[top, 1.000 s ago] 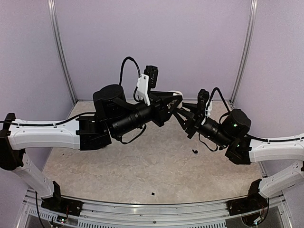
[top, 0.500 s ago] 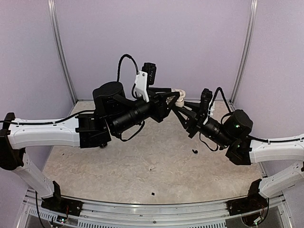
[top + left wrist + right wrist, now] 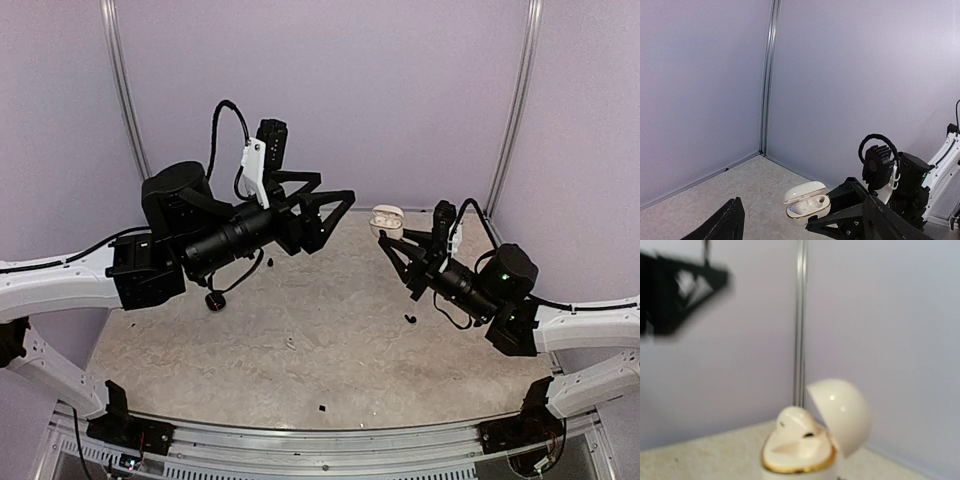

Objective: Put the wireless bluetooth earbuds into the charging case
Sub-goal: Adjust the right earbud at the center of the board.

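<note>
Open case [image 3: 807, 202], maybe 1 earbud [image 3: 799, 207] inside

Pale lavender walls [image 3: 330, 90], metal corner posts [image 3: 127, 110], beige speckled tabletop [image 3: 330, 340], aluminium front rail [image 3: 320, 438]

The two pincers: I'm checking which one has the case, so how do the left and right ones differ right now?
The left pincer is spread wide and empty; the right pincer is shut on the charging case. The left pincer points rightward; the right pincer points leftward, facing it, and presents the case open with one white earbud seated. Both are black, two-fingered and held in the air.
</note>
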